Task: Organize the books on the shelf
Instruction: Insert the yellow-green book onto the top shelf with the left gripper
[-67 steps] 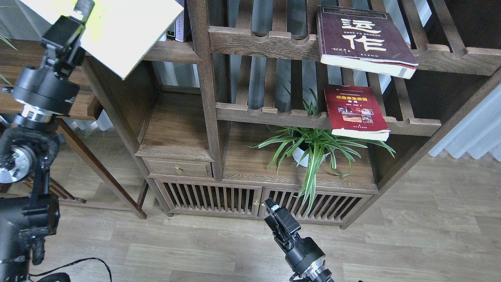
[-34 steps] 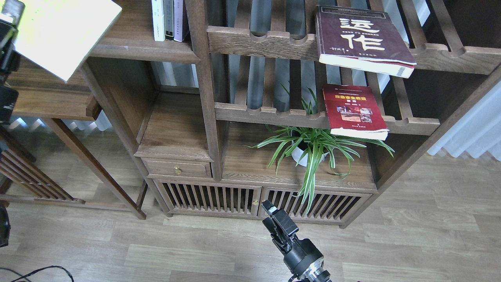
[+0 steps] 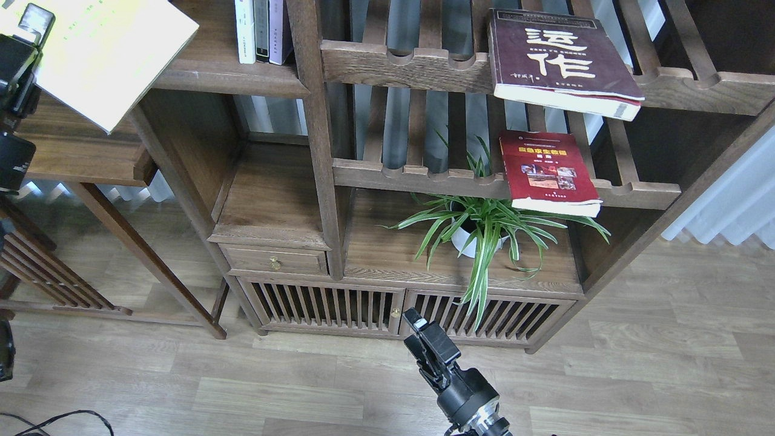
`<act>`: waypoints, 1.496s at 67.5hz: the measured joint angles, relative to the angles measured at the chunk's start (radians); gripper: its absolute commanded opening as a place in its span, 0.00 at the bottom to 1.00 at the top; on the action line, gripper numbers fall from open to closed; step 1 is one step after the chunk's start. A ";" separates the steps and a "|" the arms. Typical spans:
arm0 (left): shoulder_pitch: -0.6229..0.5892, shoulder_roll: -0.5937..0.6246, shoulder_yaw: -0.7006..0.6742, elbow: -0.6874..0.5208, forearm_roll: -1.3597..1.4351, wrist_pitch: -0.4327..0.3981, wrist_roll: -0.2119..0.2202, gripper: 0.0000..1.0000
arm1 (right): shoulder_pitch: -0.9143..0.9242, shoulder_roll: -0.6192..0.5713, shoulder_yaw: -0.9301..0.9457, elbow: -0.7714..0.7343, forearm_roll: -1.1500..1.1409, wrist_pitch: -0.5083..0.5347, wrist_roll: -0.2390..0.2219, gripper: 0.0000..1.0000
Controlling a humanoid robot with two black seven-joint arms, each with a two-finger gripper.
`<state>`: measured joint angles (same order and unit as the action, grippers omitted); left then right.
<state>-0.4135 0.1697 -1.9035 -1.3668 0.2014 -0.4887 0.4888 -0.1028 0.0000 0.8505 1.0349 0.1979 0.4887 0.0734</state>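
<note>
My left gripper (image 3: pixel 30 24) is at the top left edge, shut on the left end of the yellow-green book (image 3: pixel 103 54). The book hangs tilted in the air, and its right corner overlaps the left end of the solid dark-brown shelf (image 3: pixel 212 75). The thick maroon book (image 3: pixel 563 60) lies flat on the upper slatted rack, jutting over its front rail. Below it, the red book (image 3: pixel 548 172) lies on the lower slatted rack. My right gripper (image 3: pixel 418 330) is low at the bottom centre, in front of the cabinet doors and far from any book. Its dark fingers cannot be told apart.
Thin upright books (image 3: pixel 263 30) stand at the shelf's right end against the post. A potted spider plant (image 3: pixel 484 233) sits on the cabinet top under the red book. A brown side table (image 3: pixel 79 160) stands at the left, just under the held book.
My left arm has swung left, nearly out of view, carrying the yellow-green book off the front of the upright books. In the last half second the book edged back right. The right gripper barely moved.
</note>
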 measured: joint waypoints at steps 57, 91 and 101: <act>-0.189 0.003 -0.005 0.027 0.481 0.000 0.000 0.03 | 0.000 0.000 -0.055 0.005 -0.025 0.000 -0.006 0.98; -0.254 0.000 0.077 0.090 0.679 0.000 -0.144 0.08 | 0.000 0.000 -0.075 0.008 -0.026 0.000 -0.006 0.98; -0.257 0.003 0.139 0.101 0.728 0.013 -0.246 0.09 | 0.000 0.000 -0.080 0.011 -0.026 0.000 -0.006 0.98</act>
<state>-0.6709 0.1722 -1.7648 -1.2656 0.9298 -0.4758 0.2430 -0.1028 0.0000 0.7707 1.0464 0.1718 0.4887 0.0673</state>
